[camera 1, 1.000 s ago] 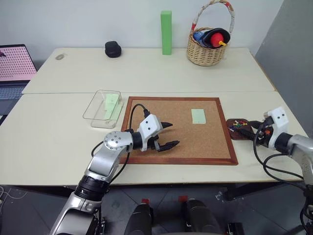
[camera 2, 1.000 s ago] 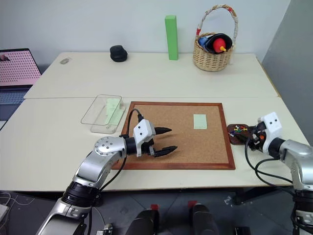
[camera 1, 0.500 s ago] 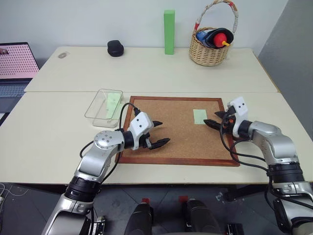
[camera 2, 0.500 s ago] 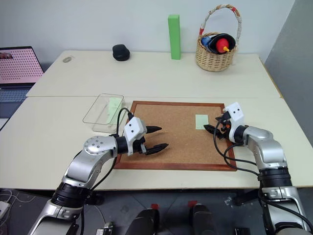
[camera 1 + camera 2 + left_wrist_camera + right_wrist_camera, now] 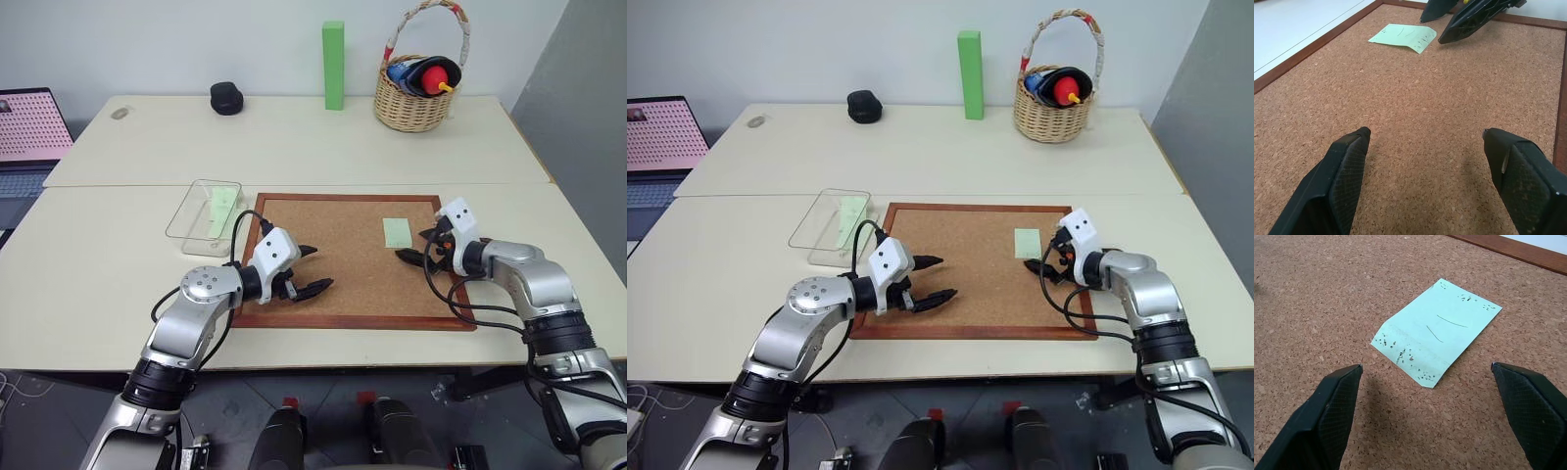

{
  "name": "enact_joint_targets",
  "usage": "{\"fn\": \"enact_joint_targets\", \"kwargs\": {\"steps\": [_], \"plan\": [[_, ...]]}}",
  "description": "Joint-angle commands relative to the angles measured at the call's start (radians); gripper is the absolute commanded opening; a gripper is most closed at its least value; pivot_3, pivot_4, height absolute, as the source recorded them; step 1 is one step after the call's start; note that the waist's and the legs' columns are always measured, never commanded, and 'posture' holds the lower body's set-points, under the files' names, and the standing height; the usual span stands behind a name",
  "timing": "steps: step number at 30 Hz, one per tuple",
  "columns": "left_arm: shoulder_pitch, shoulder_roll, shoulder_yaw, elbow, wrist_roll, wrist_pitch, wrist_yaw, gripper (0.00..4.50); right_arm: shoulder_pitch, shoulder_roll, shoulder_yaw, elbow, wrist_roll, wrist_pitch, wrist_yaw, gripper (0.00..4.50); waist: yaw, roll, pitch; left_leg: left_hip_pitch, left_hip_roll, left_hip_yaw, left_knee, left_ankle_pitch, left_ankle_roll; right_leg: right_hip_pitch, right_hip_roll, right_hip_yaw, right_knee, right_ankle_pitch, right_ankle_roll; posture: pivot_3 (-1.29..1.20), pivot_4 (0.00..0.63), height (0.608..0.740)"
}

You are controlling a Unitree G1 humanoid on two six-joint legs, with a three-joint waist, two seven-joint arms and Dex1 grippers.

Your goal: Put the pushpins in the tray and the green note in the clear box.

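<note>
The green note (image 5: 397, 232) lies flat on the corkboard (image 5: 338, 230), toward its right side. My right gripper (image 5: 412, 250) hangs open just right of the note and low over the board; in the right wrist view the green note (image 5: 1437, 340) lies between and just past its fingertips. My left gripper (image 5: 319, 268) is open and empty over the board's left part. The clear box (image 5: 182, 222) stands left of the board with a pale green slip in it. My right arm hides the tray and the pushpins.
At the back of the table stand a wicker basket (image 5: 414, 96), a tall bright green block (image 5: 333, 65) and a small black object (image 5: 225, 98). A laptop (image 5: 29, 127) sits off the table's left side.
My right gripper swung left from the table's right edge to over the corkboard beside the green note, its fingers spreading. The left gripper drifted slightly left.
</note>
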Motion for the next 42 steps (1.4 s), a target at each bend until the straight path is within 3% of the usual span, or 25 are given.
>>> {"fn": "enact_joint_targets", "kwargs": {"steps": [1,3,6,13,26,42], "plan": [[-0.002,0.009,0.021,-0.039,-0.006,-0.015,0.008,3.91,-0.013,0.029,0.045,-0.001,-0.004,0.012,0.038,4.46,-0.002,0.0,0.0,0.0,0.0,0.0,0.0,0.0,0.0,0.0,0.0,0.0,0.0,0.0,0.0,0.0,0.15,0.74],[-0.002,0.009,0.02,-0.041,-0.007,-0.014,0.01,3.91,-0.019,0.038,0.049,-0.004,-0.002,0.016,0.042,4.46,-0.005,0.0,0.0,0.001,0.0,0.0,0.0,0.0,0.0,0.0,0.0,0.0,0.001,0.0,0.0,0.0,0.15,0.74],[0.0,0.009,0.019,-0.043,-0.008,-0.012,0.012,3.91,-0.022,0.045,0.055,-0.005,-0.008,0.015,0.045,4.01,-0.006,0.0,0.0,0.001,0.0,0.0,0.0,0.0,0.0,0.0,0.0,0.0,0.001,0.0,0.0,0.0,0.15,0.74],[-0.001,0.002,0.019,-0.035,-0.008,-0.013,0.019,3.91,-0.028,0.059,0.056,0.001,-0.016,0.003,0.043,2.47,-0.007,0.0,0.0,0.001,0.0,0.0,0.0,0.0,0.0,0.0,0.0,0.0,0.001,0.0,0.0,0.0,0.15,0.74],[-0.001,-0.009,0.018,-0.017,-0.009,-0.021,0.034,3.91,-0.011,0.087,0.032,-0.037,0.002,0.014,0.041,0.1,-0.006,0.0,0.0,0.001,0.0,0.0,0.0,0.0,0.0,0.0,0.0,0.0,0.001,0.0,0.0,0.0,0.15,0.74],[-0.017,-0.052,0.05,0.013,-0.04,-0.009,0.065,3.91,0.006,0.093,0.018,-0.154,0.052,0.001,0.059,0.05,-0.005,0.0,0.0,0.001,0.0,0.0,0.0,0.0,0.0,0.0,0.0,0.0,0.001,0.0,0.0,0.0,0.15,0.74]]}}
